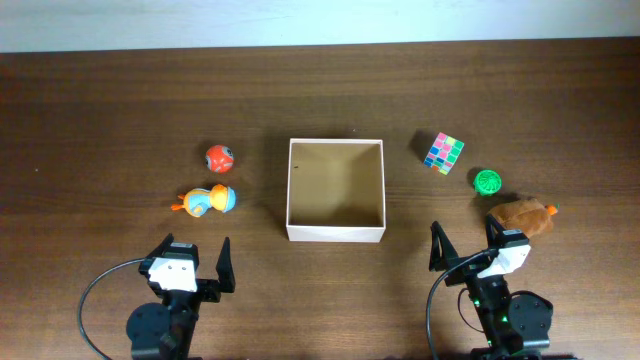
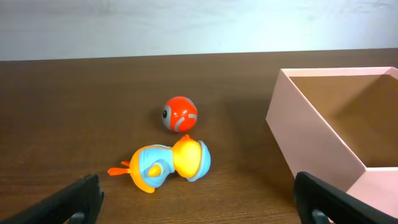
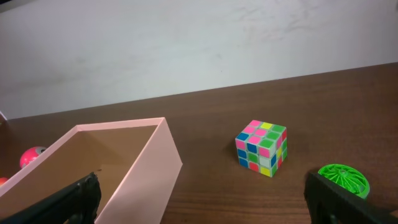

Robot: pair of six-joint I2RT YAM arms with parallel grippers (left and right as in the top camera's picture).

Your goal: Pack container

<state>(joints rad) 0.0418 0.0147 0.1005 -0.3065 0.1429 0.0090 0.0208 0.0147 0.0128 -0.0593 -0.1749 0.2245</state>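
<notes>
The container (image 1: 336, 235), a square shallow white-walled box with a tan inside, sits open and empty at the table's middle; it also shows in the left wrist view (image 2: 311, 134) and the right wrist view (image 3: 146, 171). Left of it lie a red ball (image 1: 220, 157) (image 2: 180, 114) and an orange-and-blue duck toy (image 1: 207, 201) (image 2: 166, 165). Right of it are a colourful cube (image 1: 443, 151) (image 3: 262, 148), a green ball (image 1: 487, 181) (image 3: 342, 180) and a brown plush toy (image 1: 520, 215). My left gripper (image 1: 194, 262) (image 2: 199, 205) and right gripper (image 1: 465, 243) (image 3: 202, 202) are open and empty near the front edge.
The dark wood table (image 1: 120, 110) runs to a pale wall at the back. The plush toy lies just beyond my right gripper's right finger.
</notes>
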